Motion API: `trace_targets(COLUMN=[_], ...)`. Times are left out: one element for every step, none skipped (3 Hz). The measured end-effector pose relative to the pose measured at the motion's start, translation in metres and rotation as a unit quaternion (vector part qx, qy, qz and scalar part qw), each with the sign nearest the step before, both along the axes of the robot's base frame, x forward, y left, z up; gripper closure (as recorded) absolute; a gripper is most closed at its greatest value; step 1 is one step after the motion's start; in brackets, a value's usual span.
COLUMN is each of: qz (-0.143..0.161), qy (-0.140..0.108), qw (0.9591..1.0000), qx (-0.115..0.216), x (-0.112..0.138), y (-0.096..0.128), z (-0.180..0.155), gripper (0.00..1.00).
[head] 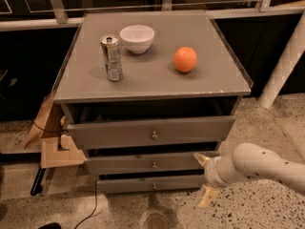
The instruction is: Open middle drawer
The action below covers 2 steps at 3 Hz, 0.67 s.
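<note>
**Hand spread wide at the right end of the drawer stack**

The arm [259,165] enters from the lower right, its far end cut off by the frame edge. The hand [201,179] sits just beside the right end of the middle drawer [124,165], fingers spread wide and holding nothing. Whether the upper finger touches the drawer front is hard to make out. That drawer lies between the tall top drawer [119,133], which is pulled out a little with a dark interior, and the slim bottom drawer [128,185]. That makes three drawers, each with one knob. The grey counter [152,82] carries one can [111,58], its label unreadable, one white bowl [137,38] and one orange [185,59]. Cardboard [55,151] at the left is partly hidden.
</note>
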State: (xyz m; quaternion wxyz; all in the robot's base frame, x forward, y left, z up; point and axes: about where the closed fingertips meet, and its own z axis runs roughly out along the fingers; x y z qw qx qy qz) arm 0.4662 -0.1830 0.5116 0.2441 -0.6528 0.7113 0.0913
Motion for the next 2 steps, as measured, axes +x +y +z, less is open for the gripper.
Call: trace_targets(qz=[0.015, 0.024], qy=[-0.031, -0.052], qw=[0.9994, 0.9984], qx=[0.0, -0.002], x=[0.018, 0.036], y=[-0.001, -0.003], z=[-0.012, -0.026], gripper=[0.0, 0.0])
